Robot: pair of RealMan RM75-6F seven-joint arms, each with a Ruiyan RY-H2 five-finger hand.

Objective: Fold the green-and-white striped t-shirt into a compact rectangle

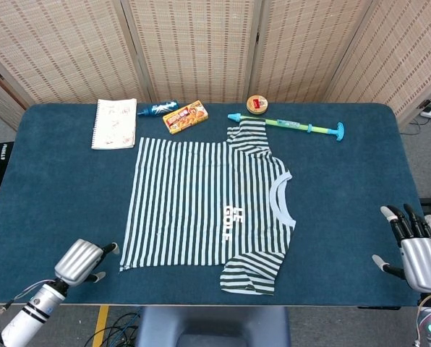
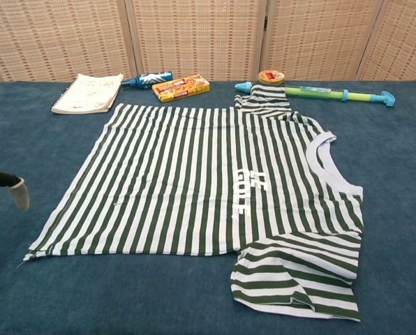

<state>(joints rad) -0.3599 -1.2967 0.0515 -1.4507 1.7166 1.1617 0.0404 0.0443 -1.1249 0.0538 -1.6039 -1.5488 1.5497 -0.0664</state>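
Green-and-white striped t-shirt (image 1: 208,202) is spread flat at the centre of the blue table (image 1: 63,188), collar toward the right of the frame, nothing yet folded. The left hand (image 1: 82,262) is seen at lower left just beside the hem corner, fingers partly curled and empty; the right hand (image 1: 418,253) is held open and empty at lower right, well apart from the cloth. If only the top layer is pinched at that corner, the fold could be skewed, and the sleeve touching the water gun (image 1: 302,128) could be dragged.

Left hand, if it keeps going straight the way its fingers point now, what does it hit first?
Most likely the striped t-shirt: the left hand points its fingers toward the shirt's near hem corner, with only bare table between. Its height above the cloth is unclear.
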